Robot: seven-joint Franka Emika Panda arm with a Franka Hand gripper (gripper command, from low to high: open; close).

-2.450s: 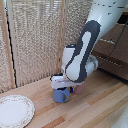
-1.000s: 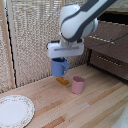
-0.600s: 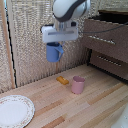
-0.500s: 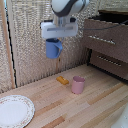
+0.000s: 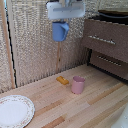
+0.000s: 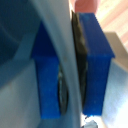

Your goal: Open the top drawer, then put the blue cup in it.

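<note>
Four things share the exterior view with me, left to right: a patterned plate point(image 5: 15, 111) on the wooden table point(image 5: 100, 107), a small orange block point(image 5: 62, 80), a pink cup point(image 5: 78, 84), and the dark-brown cabinet. High above the block I hold the blue cup point(image 5: 60, 31) in my gripper point(image 5: 62, 20), well clear of the table. The wrist view shows my blue pads point(image 6: 95, 60) pinched on its thin rim wall point(image 6: 65, 75). I judge the cup light, rigid and glazed, so somewhat slippery; a rim pinch suits it, kept firm but not crushing. The top drawer point(image 5: 106, 39) sits at the exterior view's right and looks open, its silver bar handle point(image 5: 102, 40) on the front.
</note>
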